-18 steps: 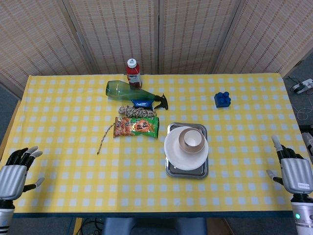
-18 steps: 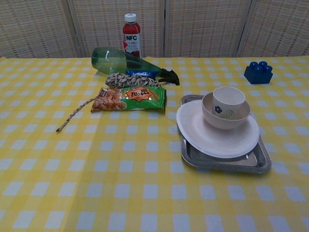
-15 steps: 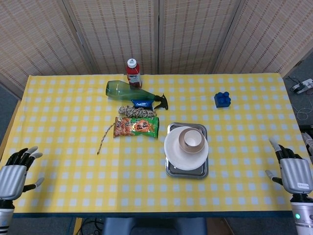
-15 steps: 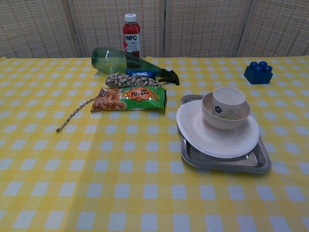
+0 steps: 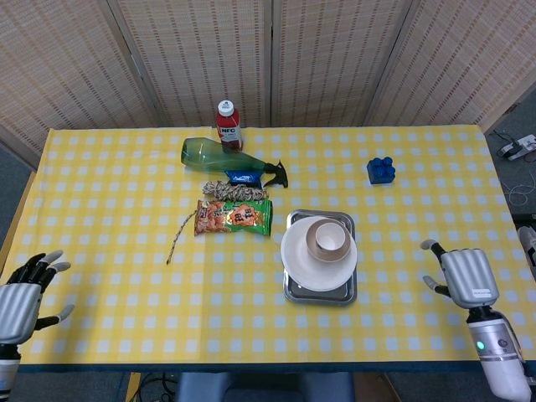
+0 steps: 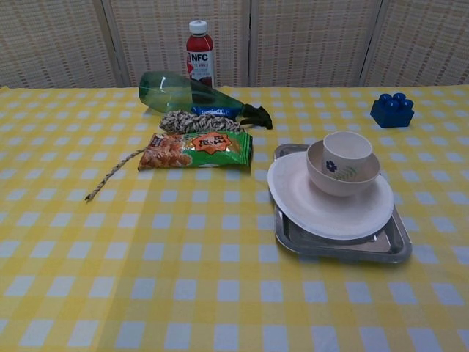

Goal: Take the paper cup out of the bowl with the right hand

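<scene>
Paper is the material of the cup, which stands upright inside the bowl, its rim rising above the bowl's edge. The bowl sits toward the far side of a white plate, and the plate rests on a metal tray on the yellow checked tablecloth.

The right hand hovers over the cloth near the table's front right part, well apart from the paper cup and to the right of the tray. It holds nothing; its back faces the head camera, the thumb and one finger jut out toward the tray and the other fingers are hidden, so how far they are spread cannot be told. The left hand sits off the front left corner, empty, with its fingers apart.

Left of the tray lies a snack packet, with a braided rope just behind it. A green spray bottle lies on its side behind the rope, and a red NFC bottle stands at the back. A blue block sits far right.
</scene>
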